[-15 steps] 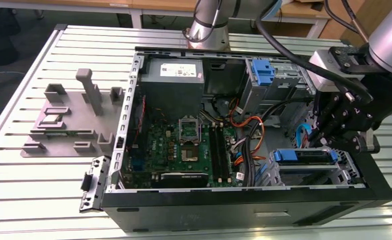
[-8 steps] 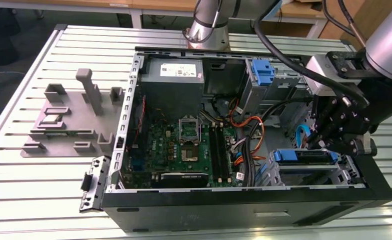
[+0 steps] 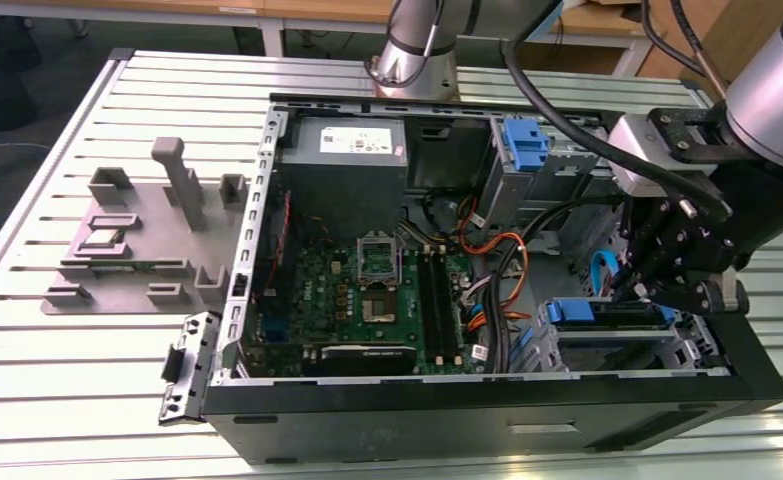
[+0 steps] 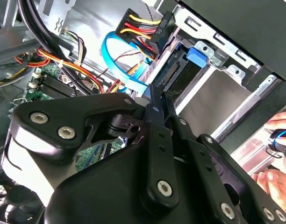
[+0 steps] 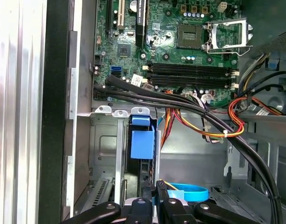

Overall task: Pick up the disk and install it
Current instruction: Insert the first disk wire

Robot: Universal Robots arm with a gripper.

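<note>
Exterior view. Open black metal computer case (image 3: 498, 425) lying on its side on the slatted aluminium table (image 3: 44, 380), near the table's edge closest to the camera. Flat silver hard disk with blue plastic carrier rails (image 3: 602, 316) low in the drive bay, in the case corner at the exterior view's right, just inside the case's near wall. Long axis judged to run along that wall, blue end toward the green motherboard (image 3: 364, 290). Black jointed end effector (image 3: 671, 295) of the 1 arm reaching down into the same corner, directly over the disk's end at the exterior view's right, touching or just above it; cannot tell which.

Second wrist view. End effector (image 4: 150, 100) in the foreground, aimed into the bay. Beyond its tip, close by, the disk (image 4: 178, 77) with its connector edge and a blue tab showing, beside a light blue flat cable (image 4: 119, 70). Cannot tell here how far open the end effector is, or whether it has hold of anything.

First wrist view. End effector (image 5: 152, 200) in line with the disk (image 5: 144, 158), seen edge-on as a dark slab capped in blue, standing in the grey metal bay. Long axis straight away from the end effector toward the motherboard (image 5: 171, 42). Hold on the disk likewise not to be told.
</note>
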